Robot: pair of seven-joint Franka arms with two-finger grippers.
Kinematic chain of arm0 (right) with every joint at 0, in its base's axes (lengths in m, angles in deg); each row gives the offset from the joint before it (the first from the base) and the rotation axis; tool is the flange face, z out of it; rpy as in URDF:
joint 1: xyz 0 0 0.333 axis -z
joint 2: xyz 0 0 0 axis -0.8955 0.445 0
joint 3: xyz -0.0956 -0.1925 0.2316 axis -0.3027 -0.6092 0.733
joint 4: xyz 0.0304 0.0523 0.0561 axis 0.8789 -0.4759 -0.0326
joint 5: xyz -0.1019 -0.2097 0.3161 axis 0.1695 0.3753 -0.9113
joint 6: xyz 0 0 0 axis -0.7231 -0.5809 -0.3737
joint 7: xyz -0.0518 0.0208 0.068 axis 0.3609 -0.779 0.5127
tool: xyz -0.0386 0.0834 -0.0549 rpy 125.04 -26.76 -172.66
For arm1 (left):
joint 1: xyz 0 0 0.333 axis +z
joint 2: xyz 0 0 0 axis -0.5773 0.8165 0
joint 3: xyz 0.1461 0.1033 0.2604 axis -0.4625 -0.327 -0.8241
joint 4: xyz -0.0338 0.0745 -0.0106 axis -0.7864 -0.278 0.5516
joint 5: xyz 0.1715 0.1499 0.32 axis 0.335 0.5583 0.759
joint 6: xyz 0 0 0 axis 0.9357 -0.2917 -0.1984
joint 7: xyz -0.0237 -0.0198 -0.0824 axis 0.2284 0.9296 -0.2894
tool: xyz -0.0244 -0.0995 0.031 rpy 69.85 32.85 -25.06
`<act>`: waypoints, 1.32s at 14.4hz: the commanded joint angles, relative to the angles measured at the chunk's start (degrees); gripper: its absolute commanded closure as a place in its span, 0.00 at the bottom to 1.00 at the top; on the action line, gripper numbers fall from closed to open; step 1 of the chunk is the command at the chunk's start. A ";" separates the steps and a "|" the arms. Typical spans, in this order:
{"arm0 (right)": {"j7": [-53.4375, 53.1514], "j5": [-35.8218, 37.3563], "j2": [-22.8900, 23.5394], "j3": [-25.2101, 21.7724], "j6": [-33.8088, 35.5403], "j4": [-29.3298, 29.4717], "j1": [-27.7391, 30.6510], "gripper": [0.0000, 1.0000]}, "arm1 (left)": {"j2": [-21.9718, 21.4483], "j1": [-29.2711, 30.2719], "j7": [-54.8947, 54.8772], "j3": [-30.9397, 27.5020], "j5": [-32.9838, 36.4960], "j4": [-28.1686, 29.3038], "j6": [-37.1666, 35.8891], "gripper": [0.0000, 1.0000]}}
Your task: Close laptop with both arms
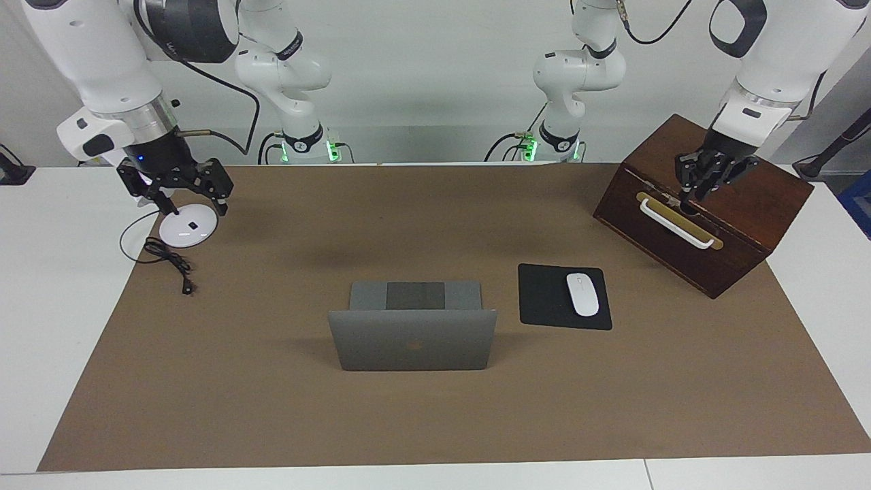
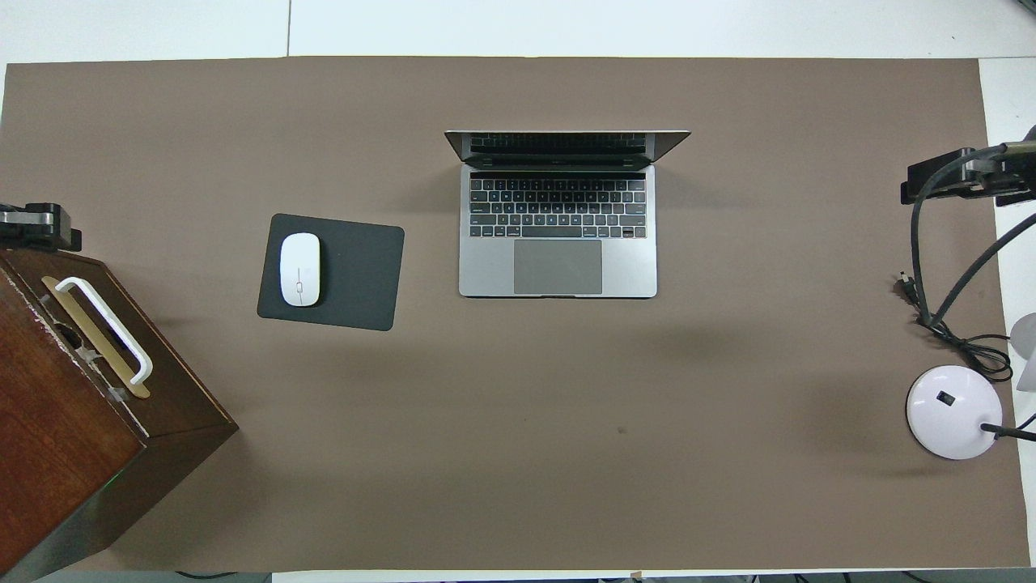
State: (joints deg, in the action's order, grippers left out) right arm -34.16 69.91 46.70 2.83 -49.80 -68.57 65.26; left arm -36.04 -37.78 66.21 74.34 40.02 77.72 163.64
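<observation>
The silver-grey laptop (image 1: 412,347) stands open in the middle of the brown mat, its lid upright with the logo side away from the robots. In the overhead view its keyboard and trackpad (image 2: 558,235) face the robots. My left gripper (image 1: 694,190) hangs over the wooden box at the left arm's end, well apart from the laptop; its tip shows in the overhead view (image 2: 36,227). My right gripper (image 1: 190,197) is open and empty over the table at the right arm's end, also apart from the laptop. It shows in the overhead view too (image 2: 963,174).
A black mouse pad (image 1: 544,299) with a white mouse (image 1: 582,294) lies beside the laptop toward the left arm's end. A dark wooden box (image 1: 708,224) with a white handle stands there too. A white round base (image 1: 188,229) with a black cable (image 1: 170,262) is at the right arm's end.
</observation>
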 commanded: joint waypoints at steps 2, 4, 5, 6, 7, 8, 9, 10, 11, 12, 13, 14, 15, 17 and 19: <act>0.09 -0.82 3.79 0.44 -1.61 5.92 -0.36 0.11 | -1.28 0.15 6.82 -0.01 0.05 1.48 0.34 1.00; -0.87 -0.56 6.52 0.35 -2.06 8.91 -2.64 0.41 | -1.19 -0.38 10.80 -0.01 0.05 1.57 1.13 1.00; -2.79 -0.64 7.66 0.35 -3.54 9.45 -2.91 0.60 | -1.19 -0.64 11.34 -0.01 0.05 1.83 1.48 1.00; -4.63 -0.38 8.28 0.44 -6.08 9.45 -3.26 0.84 | -1.28 -0.82 11.60 0.17 0.05 2.01 1.83 1.00; -6.13 0.06 9.07 0.44 -8.28 9.45 -5.09 1.00 | -1.45 -0.82 11.43 0.34 0.05 2.79 2.45 1.00; -7.54 0.23 9.95 0.44 -9.69 9.45 -6.15 1.00 | -2.15 -0.91 11.43 0.43 0.05 4.36 4.11 1.00; -8.86 0.58 10.83 0.44 -11.62 9.54 -6.69 1.00 | -2.85 -0.99 11.43 0.78 0.05 6.38 6.30 1.00; -9.48 0.76 11.71 0.44 -14.25 9.54 -7.39 1.00 | -3.73 -1.60 11.34 1.13 -0.21 8.40 7.54 1.00; -9.75 0.85 12.50 0.44 -16.19 9.54 -8.09 1.00 | -4.52 -2.13 10.91 1.14 -1.52 10.60 8.85 1.00; -10.27 0.94 13.29 0.35 -17.95 9.54 -9.40 1.00 | -5.40 -3.01 10.47 1.22 -1.96 12.71 11.04 1.00; -12.71 3.20 14.08 0.27 -20.06 9.54 -11.51 1.00 | -6.10 -5.63 9.16 1.14 -2.06 14.47 14.28 1.00; -16.22 6.97 14.61 0.44 -21.73 9.54 -13.01 1.00 | -6.72 -6.96 8.36 1.14 -2.14 16.66 17.28 1.00; -20.00 10.22 15.40 0.44 -22.79 9.54 -14.93 1.00 | -7.86 -7.75 8.09 1.31 -2.41 19.21 19.65 1.00; -26.68 13.23 16.72 0.35 -24.46 9.54 -17.93 1.00 | -9.71 -10.65 8.00 1.31 -3.98 24.22 26.32 1.00; -33.53 13.95 17.69 0.44 -25.52 9.54 -20.04 1.00 | -11.46 -13.90 7.39 1.23 -4.17 29.14 32.48 1.00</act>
State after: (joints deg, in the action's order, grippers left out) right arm -61.92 82.24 62.64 3.26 -74.33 -60.62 46.45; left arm -43.06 -48.71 75.48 76.38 36.89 99.36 189.77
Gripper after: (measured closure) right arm 0.991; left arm 0.991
